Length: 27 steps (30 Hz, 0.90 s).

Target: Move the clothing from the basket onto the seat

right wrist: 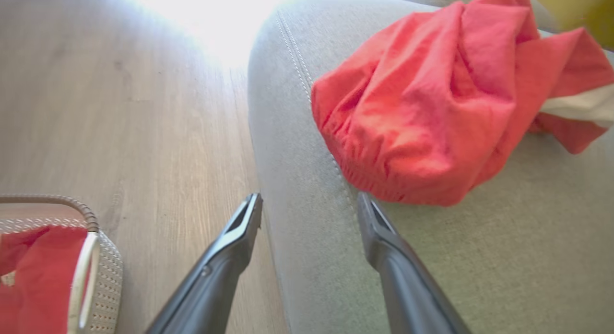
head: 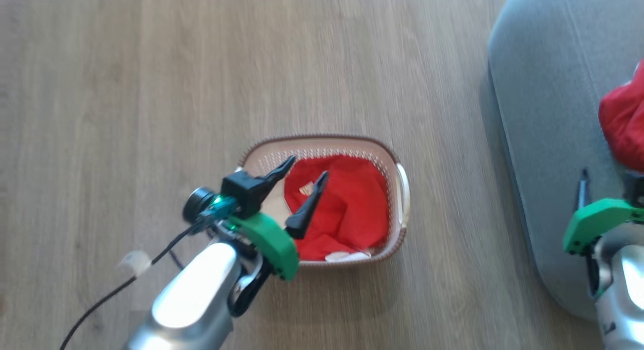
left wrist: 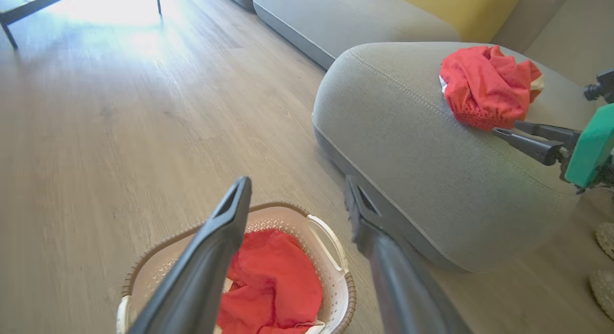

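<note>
**One garment on the seat, one left in the basket**

The left end effector [head: 308, 167] hung over the basket [head: 322, 138] with its two fingers spread and nothing between them, tips aimed down at the red garment [head: 347, 204] bunched inside. The basket stood on the wood floor [head: 151, 88], its long axis running left to right in the head view, with one handle toward the seat [left wrist: 407, 156]. The garment lay crumpled in the seat-side half, a strip of white trim at the near rim and bare basket bottom showing on the robot's left. So bunched, it showed no clear long axis.

Judged from this, the step in hand was the second pick. The left arm would need to drop into the basket and close on a raised fold near the middle of the heap, not on the plastic wall. It would then have to lift clear of the rim before swinging toward the seat.

Farther off, the right end effector [right wrist: 308, 197] was likewise spread and empty, poised over the seat's edge just short of the other garment [right wrist: 431, 108] and not touching it. That garment sat in a mound on the seat beside its seam, longer across the right wrist view than deep. Its gathered hem faced the fingers and its white trim lay on the far side. It looked delivered. Behind the seat ran a grey sofa [left wrist: 336, 17].
</note>
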### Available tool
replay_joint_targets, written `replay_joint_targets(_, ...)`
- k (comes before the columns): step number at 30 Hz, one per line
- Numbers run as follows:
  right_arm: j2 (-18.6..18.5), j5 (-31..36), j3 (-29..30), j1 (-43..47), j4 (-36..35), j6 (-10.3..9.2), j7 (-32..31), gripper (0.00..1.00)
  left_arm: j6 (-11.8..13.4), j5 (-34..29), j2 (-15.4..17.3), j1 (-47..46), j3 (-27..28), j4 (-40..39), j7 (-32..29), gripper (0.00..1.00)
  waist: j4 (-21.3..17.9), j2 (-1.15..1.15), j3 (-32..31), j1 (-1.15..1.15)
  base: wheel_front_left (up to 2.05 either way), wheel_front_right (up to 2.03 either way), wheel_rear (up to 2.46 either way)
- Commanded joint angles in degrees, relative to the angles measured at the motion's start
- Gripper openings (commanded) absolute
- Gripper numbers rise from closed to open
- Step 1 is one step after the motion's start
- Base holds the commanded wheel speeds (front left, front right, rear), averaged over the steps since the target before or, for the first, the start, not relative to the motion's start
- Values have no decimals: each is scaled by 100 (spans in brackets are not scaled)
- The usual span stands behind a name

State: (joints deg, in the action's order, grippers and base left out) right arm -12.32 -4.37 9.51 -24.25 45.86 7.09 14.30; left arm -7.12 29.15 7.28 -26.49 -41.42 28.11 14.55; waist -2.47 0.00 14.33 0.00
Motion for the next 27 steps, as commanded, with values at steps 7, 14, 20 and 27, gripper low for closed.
replay_joint_targets(7,37,-622,-814,387,-1087,40,70,100,4,-321,83,362,1028,-98,44,100,287,0,-460,0,0,0,0)
replay_joint_targets(14,93,-922,-1357,662,-1973,40,70,100,130,-652,66,863,1969,-177,45,100,430,0,-718,0,0,0,0)
replay_joint_targets(20,179,-988,-1488,849,-2547,40,70,100,222,-968,8,1217,2718,-371,45,100,517,0,-869,0,0,0,0)
replay_joint_targets(27,339,-1094,-1545,1169,-3056,40,70,100,166,-1346,-100,1621,3323,-656,45,100,536,0,-1079,0,0,0,0)
